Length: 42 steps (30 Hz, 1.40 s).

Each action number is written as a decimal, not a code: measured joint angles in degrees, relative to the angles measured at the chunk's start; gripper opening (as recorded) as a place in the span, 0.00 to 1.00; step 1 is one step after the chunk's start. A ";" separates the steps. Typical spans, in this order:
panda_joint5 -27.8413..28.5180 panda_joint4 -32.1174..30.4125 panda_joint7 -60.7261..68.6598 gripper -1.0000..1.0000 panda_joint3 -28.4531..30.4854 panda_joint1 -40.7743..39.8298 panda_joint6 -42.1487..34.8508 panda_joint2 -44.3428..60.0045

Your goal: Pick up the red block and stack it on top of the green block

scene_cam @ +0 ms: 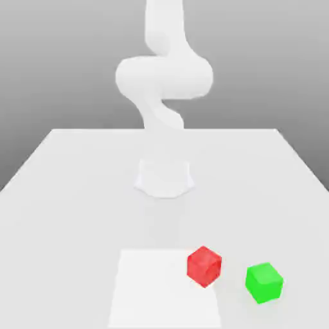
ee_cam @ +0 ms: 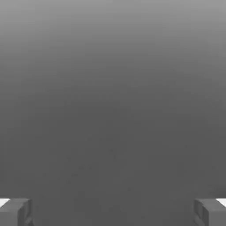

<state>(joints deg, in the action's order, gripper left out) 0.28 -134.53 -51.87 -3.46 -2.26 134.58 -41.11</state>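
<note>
Two blocks waited on the table, gripper wide open.
The red block (scene_cam: 204,265) sat near the green block (scene_cam: 263,282), apart, on the white table (scene_cam: 64,193); the gripper (ee_cam: 113,212) held nothing.

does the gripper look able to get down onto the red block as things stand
Probably yes. The red block sits alone on the table, apart from the green block on the exterior view's right, with nothing on top of it. The gripper is open, with nothing between its fingers.
</note>
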 joint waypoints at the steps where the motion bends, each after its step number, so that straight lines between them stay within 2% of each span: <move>1: 0.21 -1.29 -2.91 0.50 -1.57 -0.98 1.37 2.29; 11: 2.87 -12.76 -29.62 0.50 -13.36 -7.89 13.20 22.83; 17: 3.49 -19.56 -44.68 0.50 -16.90 -8.75 20.22 34.81; 20: 1.62 -22.95 -50.62 0.50 -17.82 -7.47 23.77 40.36; 25: 6.64 -22.93 -56.64 0.50 -15.32 -6.06 29.42 47.68; 30: 14.90 -21.76 -62.75 0.50 -8.42 -1.08 35.07 54.96; 31: 15.88 -21.61 -63.46 0.00 -7.17 -0.07 35.89 55.97; 38: 15.92 -21.61 -63.51 0.00 -7.13 -0.03 36.05 56.01; 42: 9.87 -22.41 -59.12 0.00 -11.56 -3.04 32.24 51.02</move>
<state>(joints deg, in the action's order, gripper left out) 10.15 -156.94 -110.98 -15.02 -5.30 166.82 9.92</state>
